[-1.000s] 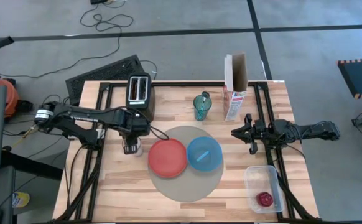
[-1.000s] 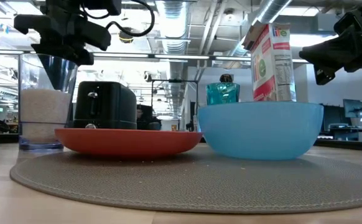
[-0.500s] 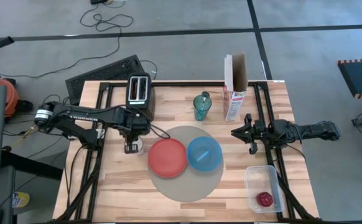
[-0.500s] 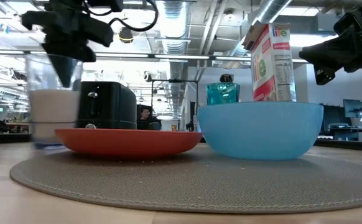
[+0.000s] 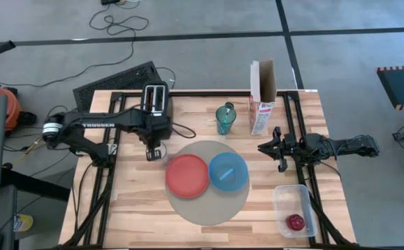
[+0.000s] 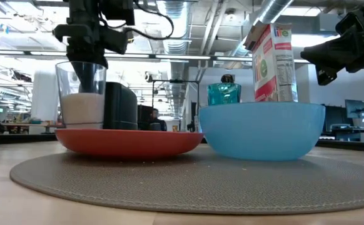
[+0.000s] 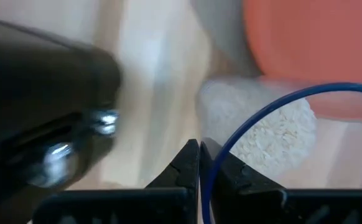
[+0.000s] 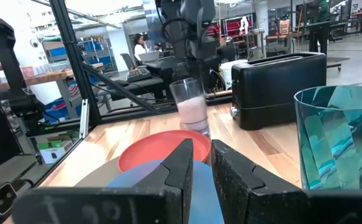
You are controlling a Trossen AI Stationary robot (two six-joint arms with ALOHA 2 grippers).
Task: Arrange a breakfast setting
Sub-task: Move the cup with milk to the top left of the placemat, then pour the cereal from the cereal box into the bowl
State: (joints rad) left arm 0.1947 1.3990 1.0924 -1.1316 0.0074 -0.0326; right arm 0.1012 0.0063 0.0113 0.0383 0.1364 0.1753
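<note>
A small clear glass (image 6: 82,94) with a white filling stands upright just left of the red-orange plate (image 5: 187,175), in front of the black toaster (image 5: 156,103). My left gripper (image 7: 200,149) is above it, pointing down and shut on its rim. The plate and the blue bowl (image 5: 228,170) rest on the round grey-beige mat (image 5: 209,205). The teal tumbler (image 5: 225,119) stands behind the mat. A small red fruit (image 5: 296,222) lies in a clear tub. My right gripper (image 5: 282,149) waits at the right, level, with a narrow gap and nothing between its fingers. My left gripper pinches the glass's rim (image 7: 221,155) between its two fingers, one inside the glass and one outside. The fingers (image 6: 91,75) come from above, pointing down. The glass stays upright. The plate hides its base, so I cannot tell whether it is lifted.
A red-and-white cereal box (image 5: 262,97) stands open at the far right of the table. The clear tub (image 5: 293,208) sits near the right front corner. Bare wood lies left of the mat and along the near edge.
My left gripper has moved toward the far edge and a little to the right, toward the toaster and the plate's far left side. The glass has gone along with it, staying upright. My right arm has kept still.
</note>
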